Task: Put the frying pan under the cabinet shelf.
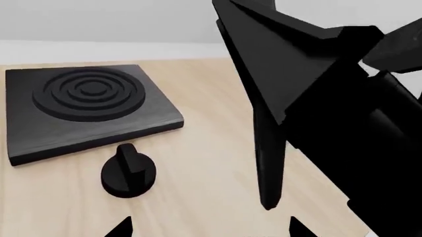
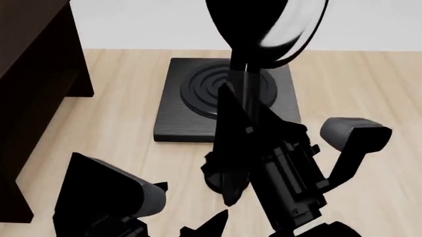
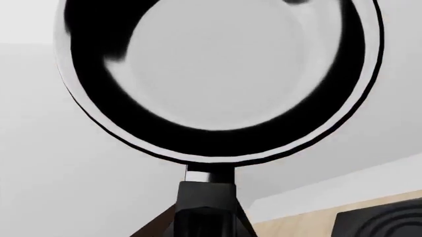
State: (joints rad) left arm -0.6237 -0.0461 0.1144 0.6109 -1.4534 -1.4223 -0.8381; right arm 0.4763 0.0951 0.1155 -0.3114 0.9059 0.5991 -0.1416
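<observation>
The carry step is in hand, by the look of it: the frying pan (image 2: 267,29) is held up off the table (image 2: 125,98) by the right gripper (image 2: 240,148), which is clamped on the handle (image 2: 245,94) approx. halfway along. The pan is raised over the far side of the stove plate (image 2: 197,123), touching nothing else. Its long axis runs near-to-far and tilts upward; the bowl end points far and up, the handle end near and down, w/ the glossy inside (image 3: 218,64) facing back toward the robot.

The cabinet shelf (image 2: 33,74) stands at the left, well apart from the pan. The next move prob. calls for the pan to be swung left, lowered and levelled so it can be slid in below the boards w/o the rim catching.

The left gripper (image 1: 204,229) is seen only as two tips near the knob (image 1: 128,170); these stand apart w/ nothing between them.
</observation>
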